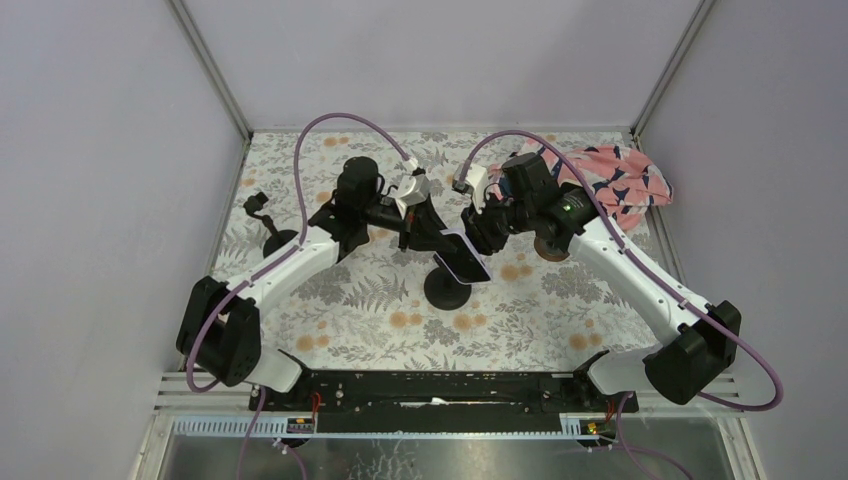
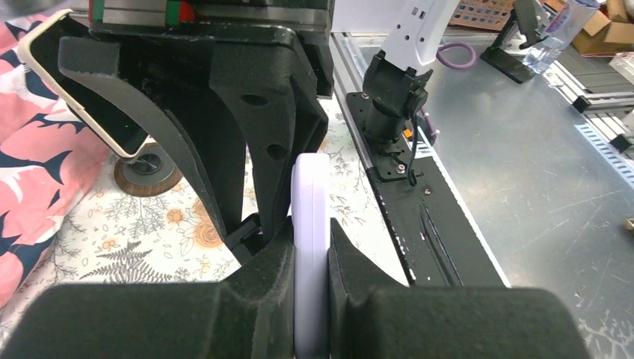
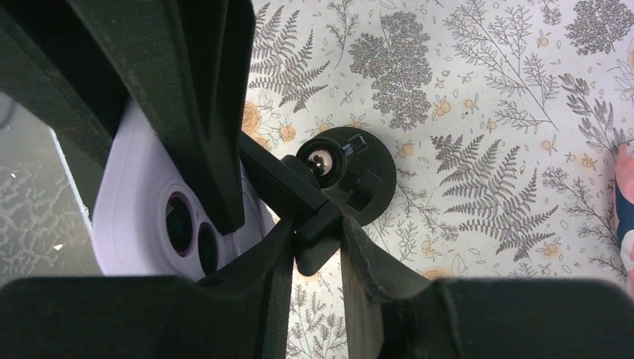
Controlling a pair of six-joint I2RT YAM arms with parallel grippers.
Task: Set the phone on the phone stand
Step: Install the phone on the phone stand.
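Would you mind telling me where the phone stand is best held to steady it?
Grip the narrow black bracket at the ball joint, coming from above: it is a slim bar that fits between jaws, whereas the round base lies flat and wide on the table. The right gripper holds it there.

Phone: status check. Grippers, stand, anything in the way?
Left gripper clamped on phone, edge-on. Right gripper pinching phone stand at its cradle arm. Phone up against the cradle; seating unclear. Nothing seen blocking.
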